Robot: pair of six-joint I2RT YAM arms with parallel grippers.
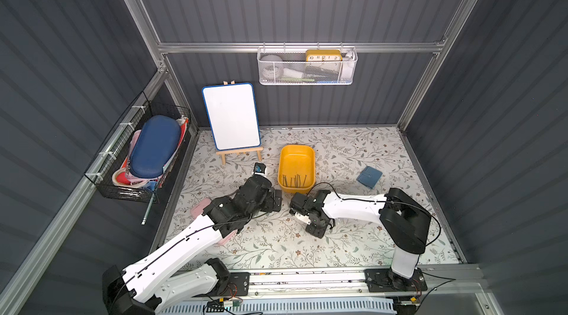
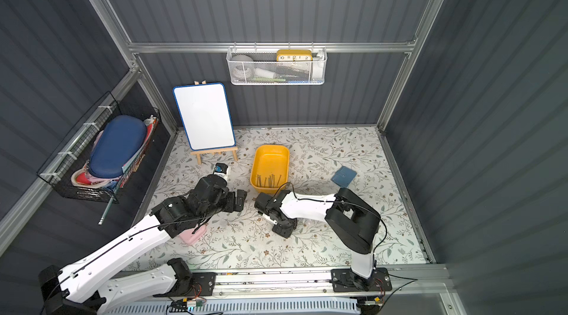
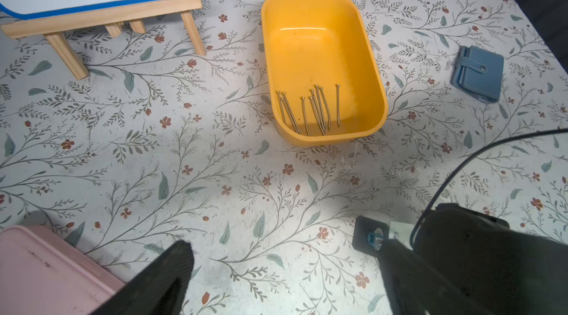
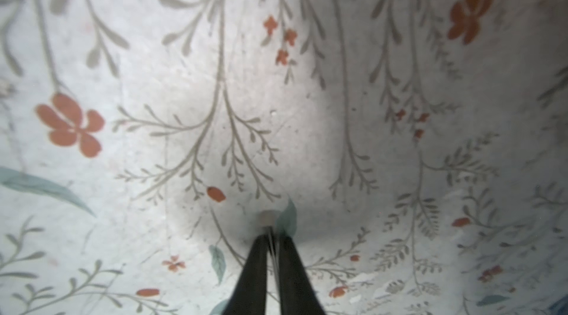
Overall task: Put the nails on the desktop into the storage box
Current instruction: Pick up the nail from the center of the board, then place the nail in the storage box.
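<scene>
The yellow-orange storage box (image 1: 311,156) stands mid-desktop in both top views, and several nails (image 3: 310,110) lie along its near end. My right gripper (image 4: 272,238) points down at the flowered desktop (image 1: 276,242) in front of the box. It is shut on one nail (image 4: 266,218), whose shaft runs between the fingers with its head just past the tips. My left gripper (image 3: 285,273) is open and holds nothing. It hovers to the left of the box's near corner (image 1: 276,201). I see no other loose nails on the desktop.
A whiteboard on a wooden easel (image 1: 231,116) stands at the back left. A blue wallet (image 1: 369,177) lies right of the box. A pink case (image 3: 46,270) lies under my left arm. A wire basket (image 1: 144,156) hangs on the left wall and a mesh basket (image 1: 307,66) on the back wall.
</scene>
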